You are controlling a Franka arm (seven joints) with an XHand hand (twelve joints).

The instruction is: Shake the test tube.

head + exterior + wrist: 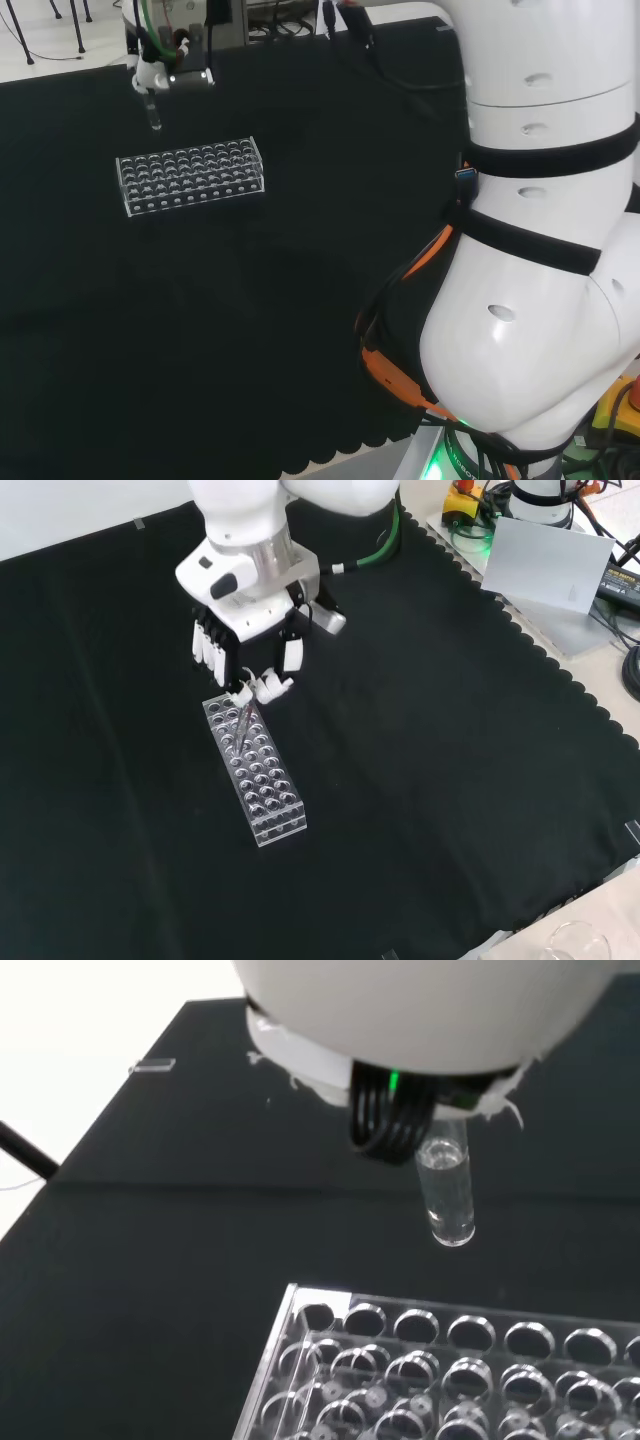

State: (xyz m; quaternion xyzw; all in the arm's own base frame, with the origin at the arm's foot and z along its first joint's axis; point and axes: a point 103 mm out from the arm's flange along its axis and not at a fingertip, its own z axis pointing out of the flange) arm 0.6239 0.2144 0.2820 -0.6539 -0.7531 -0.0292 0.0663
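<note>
The black and white hand pinches a clear glass test tube between curled fingertips — held clear above the end of the clear plastic many-holed rack on the black cloth.

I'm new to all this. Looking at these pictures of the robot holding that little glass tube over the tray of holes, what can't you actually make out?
- Top of the clear glass test tube: wrist view, hidden behind the black and white robot hand.
- Whether the tube holds liquid: glass too clear in every view.
- Holes of the clear plastic rack: head view, too small to check for other tubes.
- Rack's far end: wrist view, cut off by the edge.
</note>
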